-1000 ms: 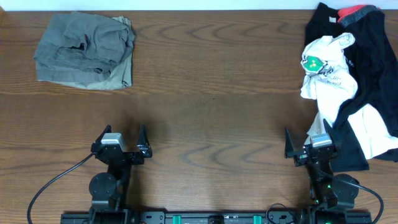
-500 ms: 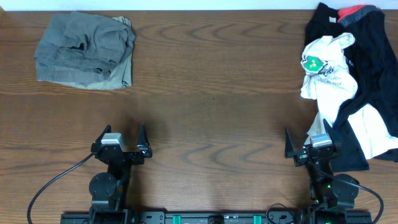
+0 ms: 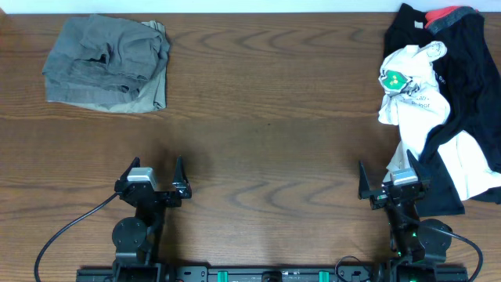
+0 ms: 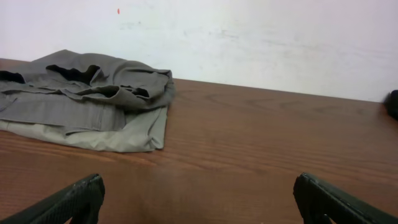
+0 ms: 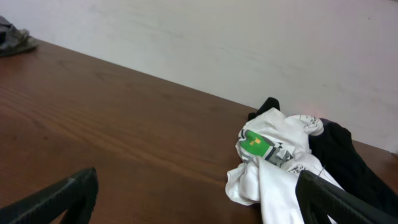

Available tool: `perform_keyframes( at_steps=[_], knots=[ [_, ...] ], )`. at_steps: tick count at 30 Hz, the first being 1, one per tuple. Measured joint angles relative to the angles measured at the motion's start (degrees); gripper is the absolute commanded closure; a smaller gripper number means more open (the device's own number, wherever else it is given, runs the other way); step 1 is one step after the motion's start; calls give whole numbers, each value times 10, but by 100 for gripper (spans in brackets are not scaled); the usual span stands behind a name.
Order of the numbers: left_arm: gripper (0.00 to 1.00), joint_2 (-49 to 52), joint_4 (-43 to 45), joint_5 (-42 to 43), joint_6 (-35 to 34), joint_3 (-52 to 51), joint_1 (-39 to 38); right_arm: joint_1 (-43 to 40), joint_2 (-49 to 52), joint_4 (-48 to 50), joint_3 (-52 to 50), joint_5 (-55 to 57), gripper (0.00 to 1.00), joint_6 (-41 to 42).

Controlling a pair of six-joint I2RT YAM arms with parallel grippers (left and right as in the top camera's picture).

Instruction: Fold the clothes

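A heap of clothes lies at the table's right edge: black trousers point(image 3: 470, 86) with a grey and red-orange waistband point(image 3: 446, 16) at the far corner, and a crumpled white shirt point(image 3: 411, 86) with a green print on top. The heap also shows in the right wrist view, the white shirt point(image 5: 280, 162) in front of the black cloth point(image 5: 348, 162). A folded grey-olive garment point(image 3: 109, 63) lies at the far left, seen too in the left wrist view point(image 4: 87, 99). My left gripper point(image 3: 150, 182) and right gripper point(image 3: 390, 182) are both open and empty near the front edge.
The brown wooden table point(image 3: 266, 117) runs to a white wall point(image 4: 249, 37) at the back. Black cables point(image 3: 70, 227) trail from the grippers at the front edge.
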Motion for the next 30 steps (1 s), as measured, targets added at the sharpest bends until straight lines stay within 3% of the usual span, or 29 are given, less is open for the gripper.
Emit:
perform_keyframes(
  at_steps=[22,30],
  knots=[
    [2,0,0,0,0,0,0,0,0,2,0,0,1,0],
    [2,0,1,6,0,0,0,0,0,69,1,-34,1,13]
  ],
)
